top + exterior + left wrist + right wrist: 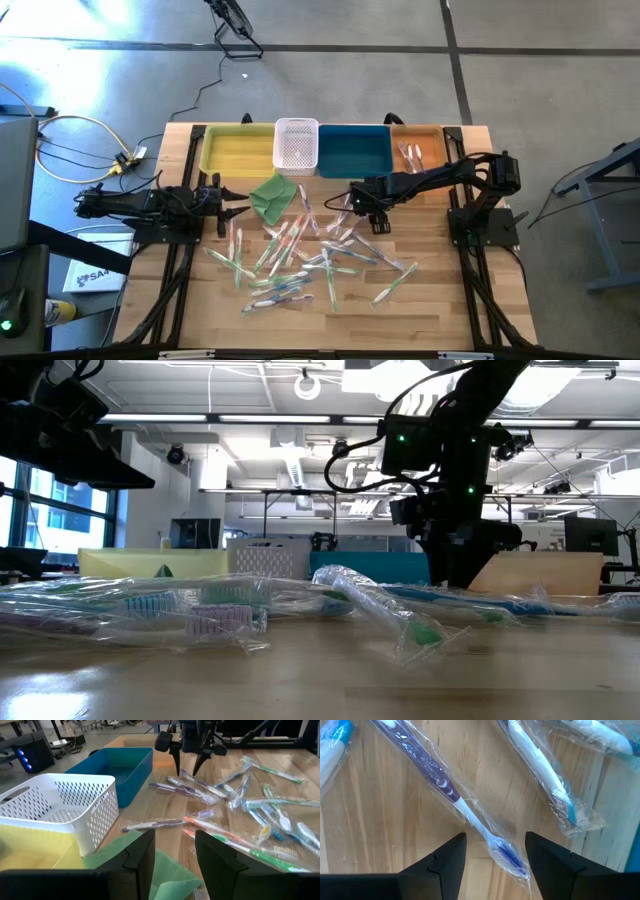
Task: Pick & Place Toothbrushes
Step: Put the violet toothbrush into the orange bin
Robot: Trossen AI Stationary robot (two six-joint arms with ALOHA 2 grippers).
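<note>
Several wrapped toothbrushes (300, 255) lie scattered flat on the middle of the wooden table (430, 310). My right gripper (495, 836) points down over the pile's far right part, open. Its fingers stand on either side of the head end (506, 854) of a purple-handled toothbrush (432, 772), a little above the wood. From the left wrist view the same gripper (186, 771) hangs just over that toothbrush (198, 784). My left gripper (174, 836) waits open at the table's left (235, 207), beside a folded green cloth (272, 195).
Along the far edge stand a yellow bin (238, 152), a white perforated basket (296, 143), a blue bin (354, 150) and an orange bin (428, 140) holding a few toothbrushes (408, 155). A white-and-blue toothbrush (540, 765) lies close beside the purple one.
</note>
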